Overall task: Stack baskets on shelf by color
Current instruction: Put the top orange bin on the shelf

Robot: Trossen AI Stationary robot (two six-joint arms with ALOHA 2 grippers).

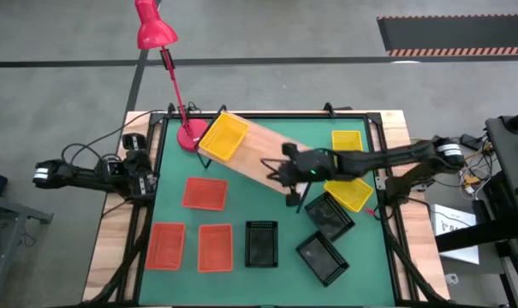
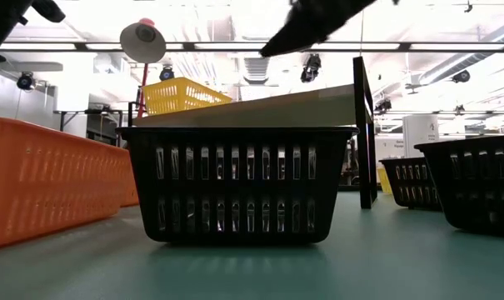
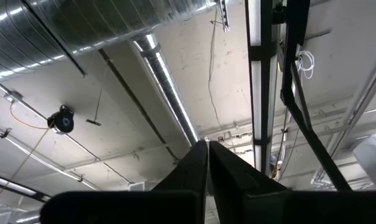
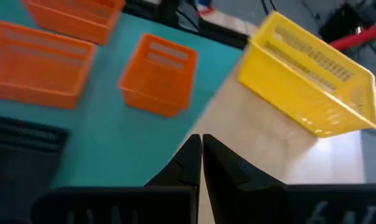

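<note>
black baskets [image 1: 261,243] sit nearest on the bench [image 1: 241,282], red ones left; one yellow basket [image 1: 224,137] rests on the tilted shelf [image 1: 267,158]. right tool [image 1: 291,174], fingers together, hovers over the shelf; left tool [image 3: 207,163] closed, parked far left.

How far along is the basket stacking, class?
Done: one yellow basket sits on the shelf. In hand: nothing; the right tool hovers shut over the shelf, the left tool shut at the table's left edge. Left: two yellow baskets, three orange baskets and three black baskets on the mat.
</note>
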